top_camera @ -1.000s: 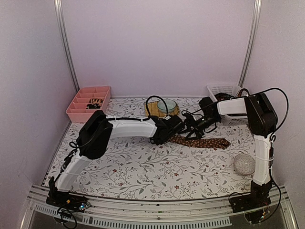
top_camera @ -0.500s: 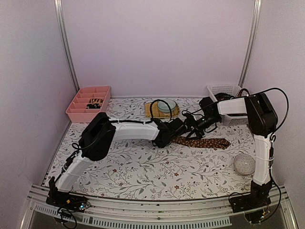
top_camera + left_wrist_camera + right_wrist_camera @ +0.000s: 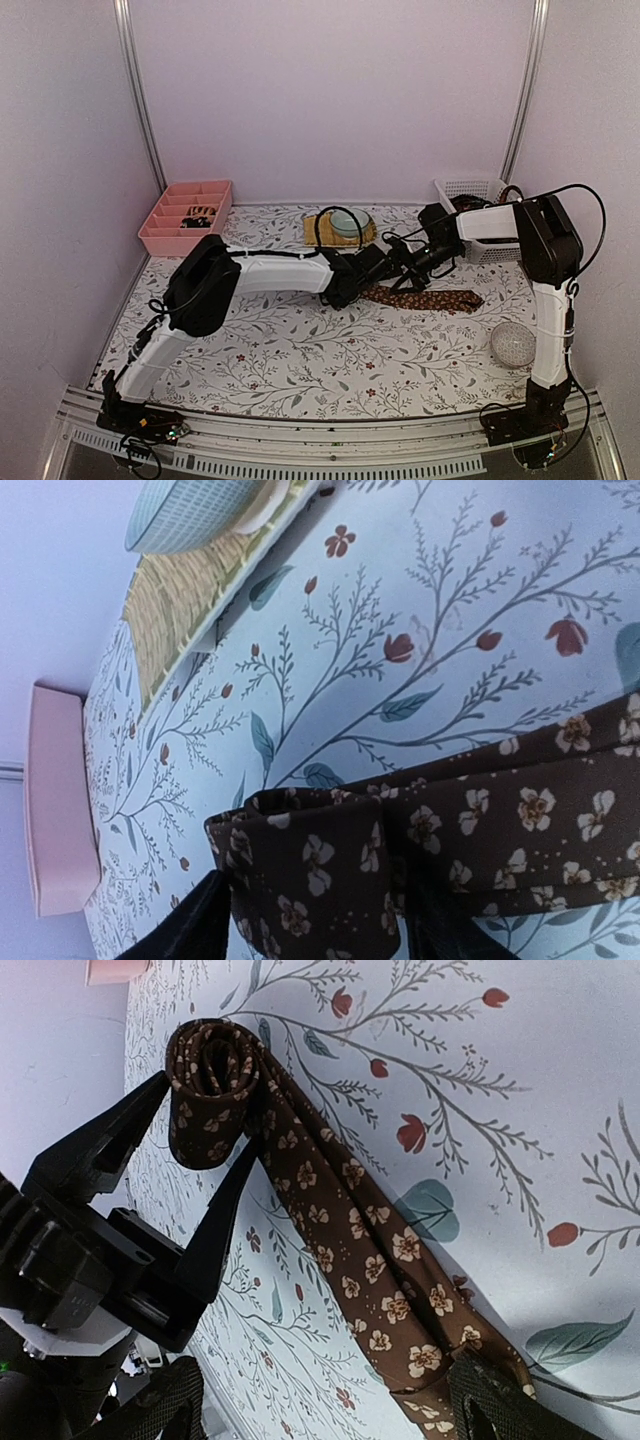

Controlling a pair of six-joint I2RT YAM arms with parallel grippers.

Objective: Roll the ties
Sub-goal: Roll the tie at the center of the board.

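As one tie lies part-rolled, one bowl

Pale lilac walls, floral-print tabletop

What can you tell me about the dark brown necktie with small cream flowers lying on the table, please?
The dark brown fabric necktie, printed with small cream flowers, lies on the floral tablecloth. One end is wound into a compact roll; the rest trails out flat. The left gripper straddles the roll, though whether its fingers press it cannot be told. The right gripper hangs open over the flat part.
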